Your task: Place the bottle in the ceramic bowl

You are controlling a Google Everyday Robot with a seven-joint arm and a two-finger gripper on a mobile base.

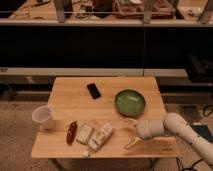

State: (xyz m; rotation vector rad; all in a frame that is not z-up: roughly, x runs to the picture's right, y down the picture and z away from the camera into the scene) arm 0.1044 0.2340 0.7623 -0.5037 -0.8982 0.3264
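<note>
The bottle (101,136) is whitish with a pale label and lies on its side near the table's front edge. The green ceramic bowl (130,102) sits empty on the right half of the table. My gripper (131,132) is at the front right of the table, to the right of the bottle and in front of the bowl. It points left with its yellowish fingers (133,144) spread apart, and it holds nothing. It touches neither the bottle nor the bowl.
A flat white packet (84,133) and a dark red slender object (71,132) lie left of the bottle. A white cup (42,116) stands at the table's left edge and a black phone (93,90) lies at centre back. Dark shelving stands behind the wooden table (75,102).
</note>
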